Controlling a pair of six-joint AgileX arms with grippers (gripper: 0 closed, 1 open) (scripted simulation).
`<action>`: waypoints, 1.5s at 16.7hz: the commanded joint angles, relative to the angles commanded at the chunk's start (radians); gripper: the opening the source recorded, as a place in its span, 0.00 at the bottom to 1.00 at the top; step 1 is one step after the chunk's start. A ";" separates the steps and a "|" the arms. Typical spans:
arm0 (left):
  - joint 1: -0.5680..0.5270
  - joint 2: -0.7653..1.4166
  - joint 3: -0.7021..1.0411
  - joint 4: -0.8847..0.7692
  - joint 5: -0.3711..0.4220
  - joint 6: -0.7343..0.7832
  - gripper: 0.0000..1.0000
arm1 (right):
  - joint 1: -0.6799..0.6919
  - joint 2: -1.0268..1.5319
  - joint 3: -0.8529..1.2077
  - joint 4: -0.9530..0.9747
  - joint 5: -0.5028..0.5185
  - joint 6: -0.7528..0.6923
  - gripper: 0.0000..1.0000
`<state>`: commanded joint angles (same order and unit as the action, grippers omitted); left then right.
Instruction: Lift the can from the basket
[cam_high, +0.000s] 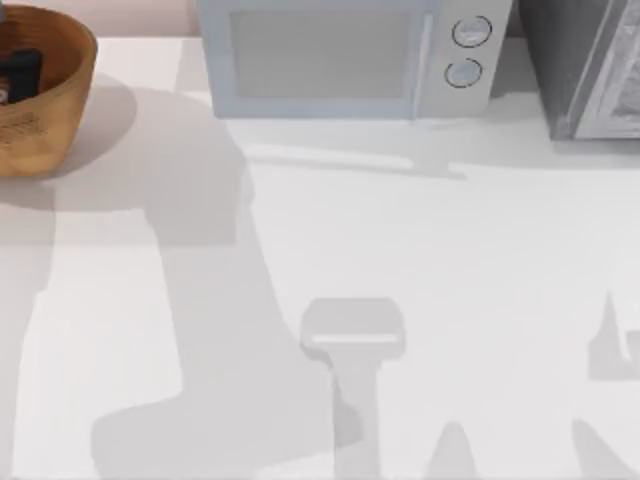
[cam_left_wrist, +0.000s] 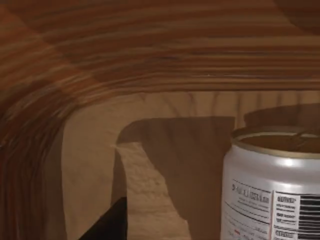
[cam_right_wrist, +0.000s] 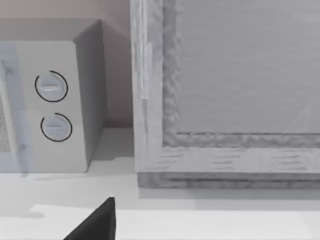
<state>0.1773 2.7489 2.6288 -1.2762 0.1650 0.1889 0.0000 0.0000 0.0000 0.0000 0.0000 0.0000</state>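
- Left tool (cam_high: 15, 72): down inside the basket (cam_high: 60, 110) at the surface's far-left corner. One dark finger (cam_left_wrist: 107, 225) shows in the left wrist view, off to the side of the can (cam_left_wrist: 272, 190). No second finger shows, so I cannot tell how wide the tool stands.
- Can stands upright on the basket floor, gold-tan top up, close to the curved ribbed wall.
- My read: step in hand is closing in for the grasp; can not yet gripped or lifted.
- To do it well: centre the can between the fingers before closing, grip the mid-body below the rim, keep clear of the wall.
- Lift straight up; a tilted pull could drag the basket.
- Right tool finger (cam_right_wrist: 95, 222): idle near the microwave (cam_high: 350, 55) and a grey cabinet (cam_right_wrist: 225, 90); opening unclear as well.
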 joint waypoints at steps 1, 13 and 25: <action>-0.001 -0.001 -0.011 0.011 0.000 -0.001 1.00 | 0.000 0.000 0.000 0.000 0.000 0.000 1.00; -0.001 -0.001 -0.013 0.013 0.000 -0.001 0.40 | 0.000 0.000 0.000 0.000 0.000 0.000 1.00; -0.001 -0.001 -0.013 0.013 0.000 -0.001 0.00 | 0.000 0.000 0.000 0.000 0.000 0.000 1.00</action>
<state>0.1765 2.7479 2.6157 -1.2632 0.1648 0.1881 0.0000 0.0000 0.0000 0.0000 0.0000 0.0000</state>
